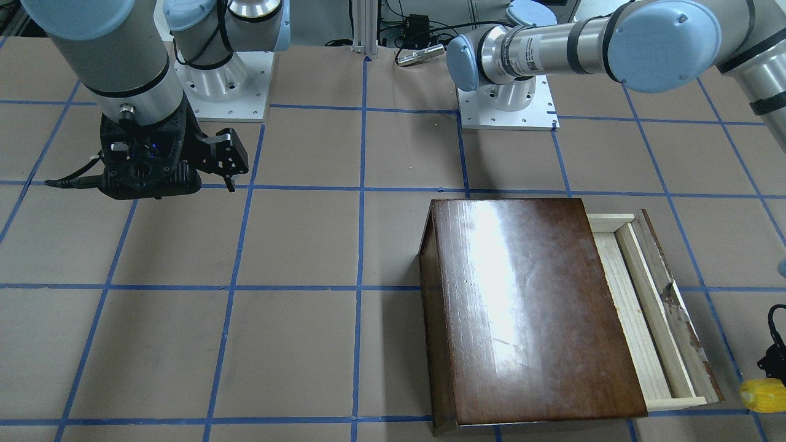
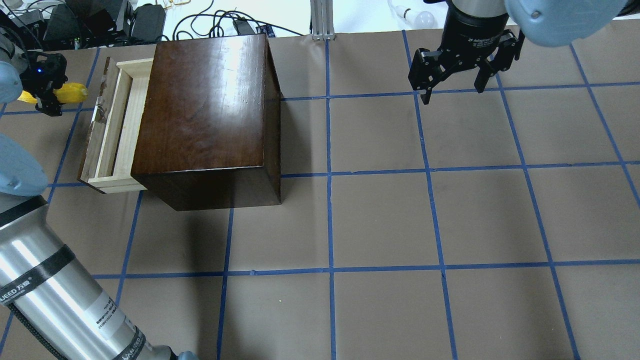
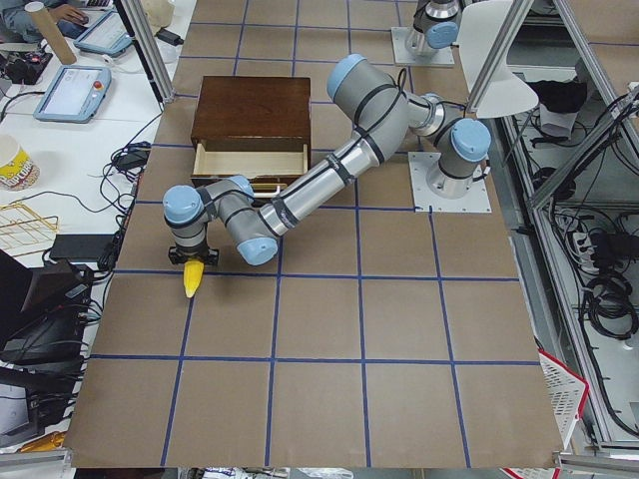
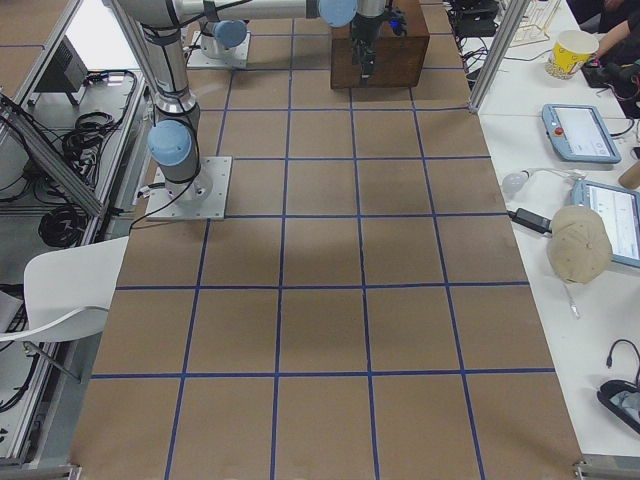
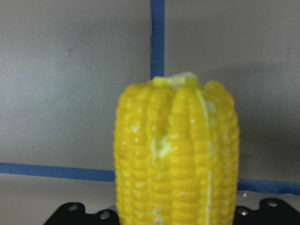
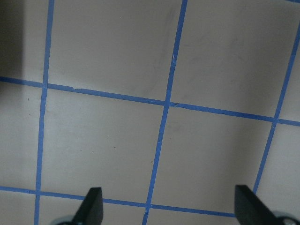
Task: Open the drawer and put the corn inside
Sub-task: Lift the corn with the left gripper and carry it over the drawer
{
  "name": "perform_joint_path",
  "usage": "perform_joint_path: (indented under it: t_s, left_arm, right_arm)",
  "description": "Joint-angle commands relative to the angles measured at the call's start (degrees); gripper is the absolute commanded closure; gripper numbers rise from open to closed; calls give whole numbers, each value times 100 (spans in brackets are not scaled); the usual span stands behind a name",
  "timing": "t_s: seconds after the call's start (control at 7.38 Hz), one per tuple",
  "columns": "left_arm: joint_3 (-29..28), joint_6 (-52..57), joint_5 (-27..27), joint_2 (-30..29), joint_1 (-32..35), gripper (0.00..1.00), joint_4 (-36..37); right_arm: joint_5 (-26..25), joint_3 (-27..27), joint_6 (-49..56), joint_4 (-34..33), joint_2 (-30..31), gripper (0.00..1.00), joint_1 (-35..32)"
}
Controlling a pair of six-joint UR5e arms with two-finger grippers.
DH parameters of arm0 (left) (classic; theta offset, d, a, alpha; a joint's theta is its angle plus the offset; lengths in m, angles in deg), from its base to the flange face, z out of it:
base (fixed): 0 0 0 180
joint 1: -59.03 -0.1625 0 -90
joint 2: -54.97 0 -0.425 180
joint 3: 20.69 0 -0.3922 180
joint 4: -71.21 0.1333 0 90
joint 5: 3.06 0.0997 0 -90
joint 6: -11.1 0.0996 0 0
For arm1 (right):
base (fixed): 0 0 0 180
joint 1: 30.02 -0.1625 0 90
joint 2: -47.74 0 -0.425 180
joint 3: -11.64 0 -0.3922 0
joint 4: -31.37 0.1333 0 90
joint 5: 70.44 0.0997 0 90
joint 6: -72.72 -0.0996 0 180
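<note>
Close up I see the bright yellow, ridged toy corn cob (image 5: 177, 154), pinched in my left gripper (image 2: 52, 95) just outside the pulled-out light pine drawer (image 2: 120, 125) of the glossy dark-brown wooden cabinet (image 2: 205, 105). My right gripper (image 2: 454, 95) hangs spread wide, well apart from them.

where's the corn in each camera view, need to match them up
Front-facing: corn at the bottom right corner.
Overhead: corn at the far left edge, upper part.
Exterior left: corn left of centre, tip down.
Exterior right: not visible.
Left wrist: corn fills the centre.
Right wrist: not in it.
Landmark: the open drawer of the dark cabinet; the corn is outside its front panel.
</note>
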Motion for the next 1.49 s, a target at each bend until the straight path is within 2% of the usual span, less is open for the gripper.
perform_joint_path:
  t_s: [0.0,0.41,0.81,1.22,1.36]
  left_arm:
    - [3,-734,41,512,102,100,-558]
    - [11,-2470,68,1434,453,100,-1901]
    - [90,-4800,85,1832,735,100,-2274]
    - [414,-6830,312,2008,1191,100,-2240]
    - [520,-7177,340,2069,1288,100,-2205]
  right_arm:
    - [0,0,1,0,0,0,0]
    - [0,0,1,0,0,0,0]
    - [0,0,0,0,0,0,0]
    - [0,0,1,0,0,0,0]
    - [0,0,1,0,0,0,0]
